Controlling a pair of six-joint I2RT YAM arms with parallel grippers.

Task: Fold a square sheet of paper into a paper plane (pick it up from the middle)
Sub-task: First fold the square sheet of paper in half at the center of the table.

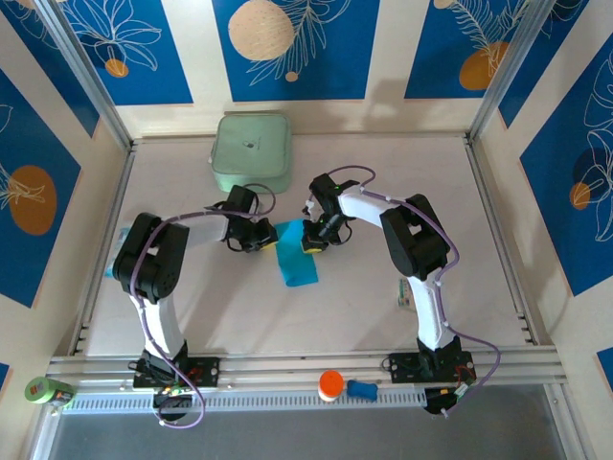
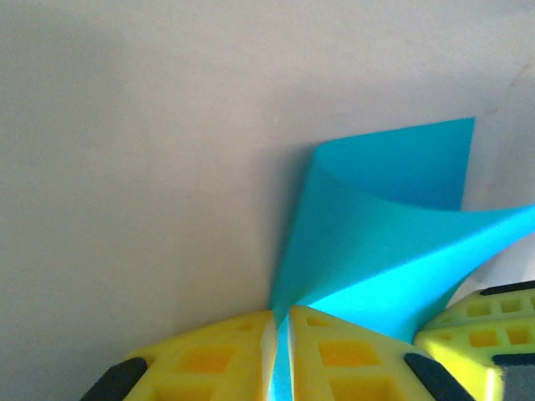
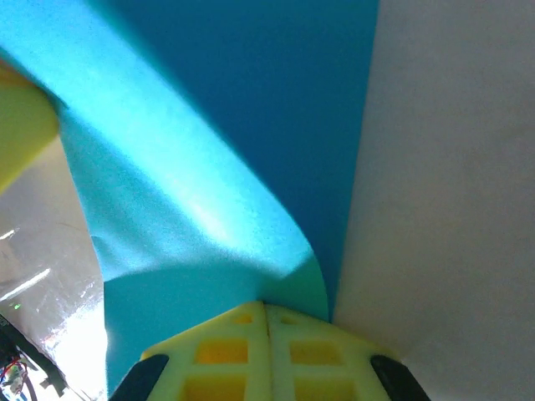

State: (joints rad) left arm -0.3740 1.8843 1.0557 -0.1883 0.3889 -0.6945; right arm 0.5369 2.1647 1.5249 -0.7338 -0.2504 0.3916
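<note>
The square sheet of paper (image 1: 298,263) is cyan-blue and bent over on itself in the middle of the table, its upper part lifted between the two grippers. My left gripper (image 1: 262,237) is shut on one edge; a strip of paper (image 2: 393,217) shows between its yellow fingers (image 2: 282,326). My right gripper (image 1: 312,241) is shut, and the paper (image 3: 184,167) curls up to its closed fingertips (image 3: 266,311), apparently pinched there. The lower part of the sheet curls over in an open bend. A yellow finger (image 2: 481,330) of the right gripper shows at the left wrist view's lower right.
A pale green rounded-square box (image 1: 251,151) stands at the back of the table. A small packet (image 1: 404,295) lies by the right arm. An orange-capped item (image 1: 330,385), a blue item (image 1: 362,389) and a green roll (image 1: 46,391) sit along the front rail.
</note>
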